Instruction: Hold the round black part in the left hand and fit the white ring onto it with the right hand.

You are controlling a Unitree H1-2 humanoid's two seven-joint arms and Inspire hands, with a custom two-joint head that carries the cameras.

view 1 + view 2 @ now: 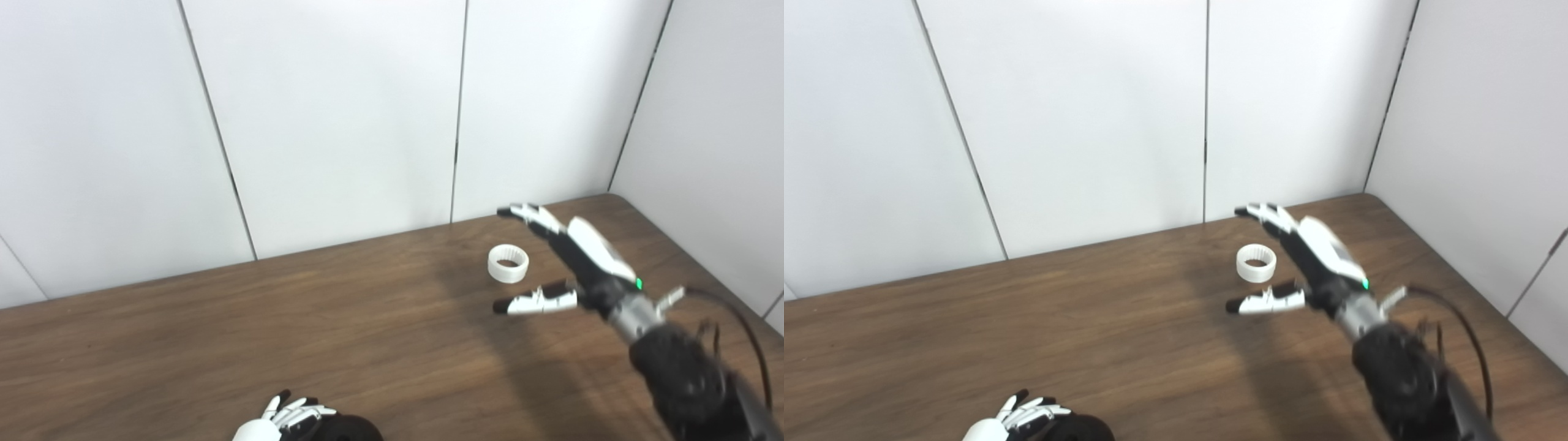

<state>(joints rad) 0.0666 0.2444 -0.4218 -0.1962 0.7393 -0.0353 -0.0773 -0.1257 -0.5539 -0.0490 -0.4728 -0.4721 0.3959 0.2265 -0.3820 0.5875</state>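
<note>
Left hand (288,419) grips black part (346,429); white ring (508,263) unobstructed.

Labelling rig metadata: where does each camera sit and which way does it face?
Left eye view: head, looking down at the brown wooden table; open right hand, left hand on the round black part.
Right eye view: head, slightly rightward, same aim.
Shared: small white plastic ring, both hands, white wall panels.

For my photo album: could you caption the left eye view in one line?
Open right hand hovers beside the white ring on the table; left hand grips the black part.
</note>
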